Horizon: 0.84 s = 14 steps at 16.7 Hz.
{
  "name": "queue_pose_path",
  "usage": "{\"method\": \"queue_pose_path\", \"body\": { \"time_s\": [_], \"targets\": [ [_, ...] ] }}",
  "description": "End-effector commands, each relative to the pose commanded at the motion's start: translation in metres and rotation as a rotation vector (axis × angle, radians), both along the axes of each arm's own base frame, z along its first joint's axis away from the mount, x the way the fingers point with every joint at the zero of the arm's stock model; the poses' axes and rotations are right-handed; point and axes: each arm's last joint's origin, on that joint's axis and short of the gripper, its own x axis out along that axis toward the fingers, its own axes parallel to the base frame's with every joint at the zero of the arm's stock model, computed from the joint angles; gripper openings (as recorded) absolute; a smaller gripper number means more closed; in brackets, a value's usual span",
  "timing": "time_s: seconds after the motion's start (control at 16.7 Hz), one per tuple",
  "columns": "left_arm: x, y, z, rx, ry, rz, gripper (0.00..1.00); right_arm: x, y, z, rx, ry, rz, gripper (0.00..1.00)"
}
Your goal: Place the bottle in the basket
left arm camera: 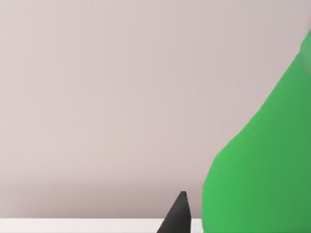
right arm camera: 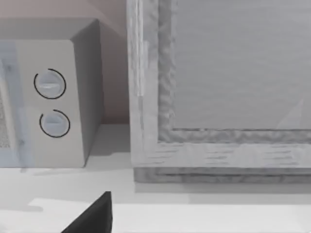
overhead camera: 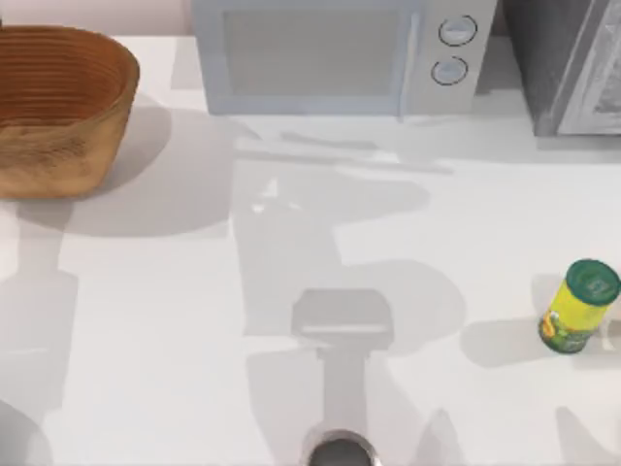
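Close up, in the left wrist view, the bottle point(left arm camera: 257, 165) fills the lower right of the frame, a broad green flank right beside a dark fingertip point(left arm camera: 176, 216) of the left gripper; whether that gripper is clenched on it I cannot tell. The right wrist view shows 1 dark finger point(right arm camera: 92, 216) at the lower left, jaw state likewise unclear, facing the microwave point(right arm camera: 48, 97) with its 2 dials.

From above, the jar point(overhead camera: 578, 306) stands at the right edge of the table point(overhead camera: 194, 340), well apart from everything else. Farthest off, the basket point(overhead camera: 58, 112) sits in the upper left corner, with nothing visible inside it.

I judge the carry step is in hand: the bottle seems lifted near the left gripper. Next comes moving it over the basket rim, then lowering before letting go.
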Motion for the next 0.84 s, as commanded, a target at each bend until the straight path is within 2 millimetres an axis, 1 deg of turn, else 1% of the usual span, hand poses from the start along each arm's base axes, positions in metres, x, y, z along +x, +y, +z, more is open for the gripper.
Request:
{"method": "queue_pose_path", "body": {
  "time_s": [0.48,0.54,0.84],
  "targets": [
    [0.0000,0.0000,0.0000,0.000,0.000,0.000,0.98,0.0000,0.0000,0.0000,0.000,0.000,0.000,1.00],
    [0.0000,0.0000,0.0000,0.000,0.000,0.000,1.00,0.0000,0.0000,0.0000,0.000,0.000,0.000,1.00],
    [0.0000,0.0000,0.0000,0.000,0.000,0.000,1.00,0.0000,0.0000,0.0000,0.000,0.000,0.000,1.00]
  ]
}}
